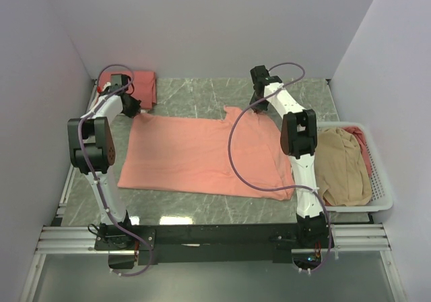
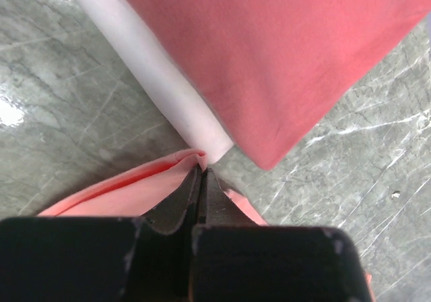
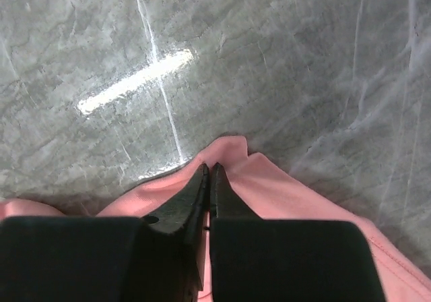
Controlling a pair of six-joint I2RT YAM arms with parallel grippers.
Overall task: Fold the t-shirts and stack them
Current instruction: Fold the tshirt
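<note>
Five t-shirts show. The largest, a salmon-pink shirt (image 1: 202, 157), lies spread flat in the middle of the worktop. One white lattice basket (image 1: 382, 189) at the right edge holds two: a crumpled tan-beige shirt (image 1: 343, 167) and a second pink shirt (image 1: 364, 147), only partly visible beside it. One folded salmon shirt (image 1: 143, 86) sits on a folded white one in the far-left corner. Of the two arms, the left fingers (image 2: 197, 178) pinch the spread shirt's far-left corner, and the right fingers (image 3: 204, 180) are clamped on its far edge. The worktop (image 1: 188, 93) is grey-veined stone, with pale walls (image 1: 202, 25) on three sides.
</note>
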